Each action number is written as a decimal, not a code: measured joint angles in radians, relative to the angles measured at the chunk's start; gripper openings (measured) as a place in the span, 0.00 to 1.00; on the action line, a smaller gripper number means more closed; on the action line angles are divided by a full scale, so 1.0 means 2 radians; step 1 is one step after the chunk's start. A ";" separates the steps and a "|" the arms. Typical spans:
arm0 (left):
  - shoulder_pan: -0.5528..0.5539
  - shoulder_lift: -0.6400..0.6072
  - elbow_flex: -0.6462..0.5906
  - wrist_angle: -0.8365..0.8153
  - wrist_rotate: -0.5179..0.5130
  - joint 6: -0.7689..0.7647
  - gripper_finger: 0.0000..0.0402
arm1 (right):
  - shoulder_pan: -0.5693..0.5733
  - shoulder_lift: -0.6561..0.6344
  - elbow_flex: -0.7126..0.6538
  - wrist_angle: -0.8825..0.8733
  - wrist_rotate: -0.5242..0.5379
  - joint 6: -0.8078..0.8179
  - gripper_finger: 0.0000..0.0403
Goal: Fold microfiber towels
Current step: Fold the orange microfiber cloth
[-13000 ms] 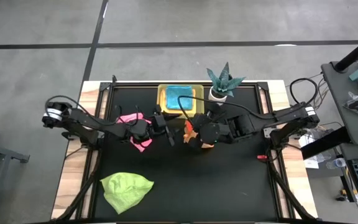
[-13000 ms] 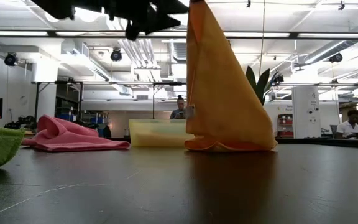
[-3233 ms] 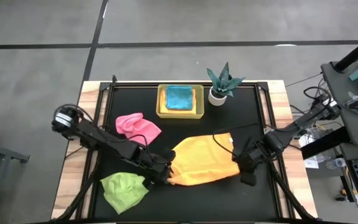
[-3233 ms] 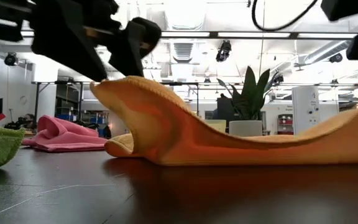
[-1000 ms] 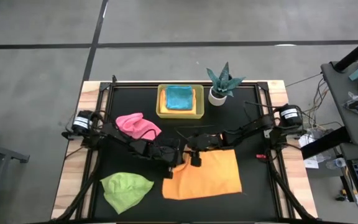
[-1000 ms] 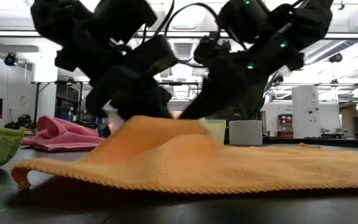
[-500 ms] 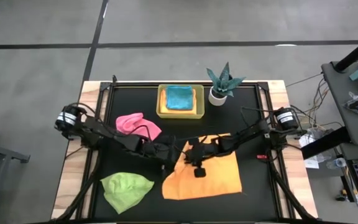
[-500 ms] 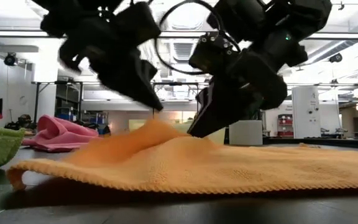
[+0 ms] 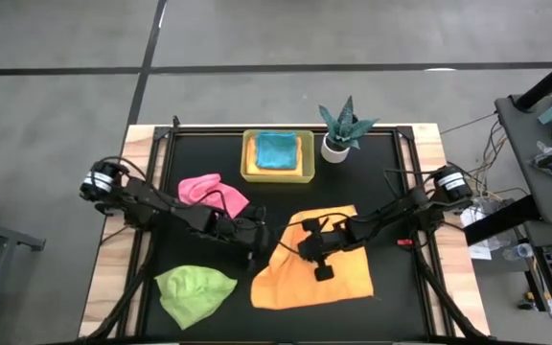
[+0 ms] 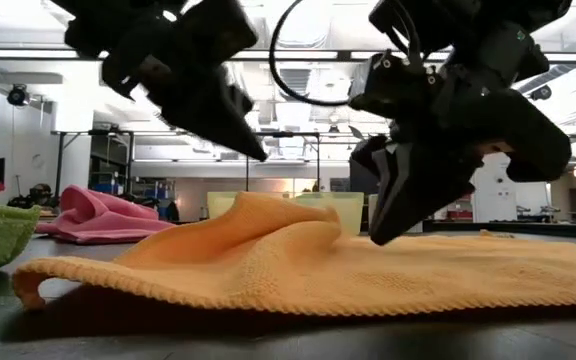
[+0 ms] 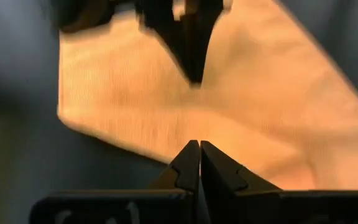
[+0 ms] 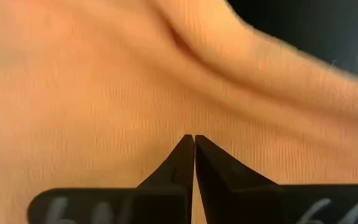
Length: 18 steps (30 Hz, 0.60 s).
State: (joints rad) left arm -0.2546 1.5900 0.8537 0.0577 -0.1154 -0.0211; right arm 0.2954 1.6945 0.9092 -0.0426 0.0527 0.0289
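High view: orange towel spread flat, front-centre of table.
Left gripper: fingers clenched, empty, at towel's left edge.
Right gripper: fingers clenched, empty, over towel.

Left end effector and right end effector both closed, low, near each other.

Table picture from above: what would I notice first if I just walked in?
Probably the big orange towel spread on the black table, toward its near edge, with the left gripper by its left edge and the right gripper over it, both shut and empty. Next come a crumpled green towel at the near left, a pink towel behind it, and a blue towel in a yellow tray at the back.
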 joint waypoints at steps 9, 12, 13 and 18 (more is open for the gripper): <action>0.000 0.026 -0.019 -0.001 -0.001 -0.046 0.02 | 0.003 -0.025 -0.009 0.010 0.040 -0.005 0.02; 0.000 0.038 -0.026 0.033 0.001 -0.064 0.08 | 0.004 -0.041 -0.017 0.007 0.046 -0.014 0.02; 0.000 0.038 -0.031 0.035 0.001 -0.065 0.11 | 0.004 -0.047 -0.019 0.010 0.051 -0.017 0.02; 0.001 0.069 -0.037 0.095 -0.011 -0.065 0.25 | 0.004 -0.084 -0.040 0.017 0.081 -0.033 0.02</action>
State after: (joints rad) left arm -0.2519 1.7287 0.7804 0.2467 -0.1375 -0.1518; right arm 0.3035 1.5270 0.8295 -0.0079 0.2146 -0.0371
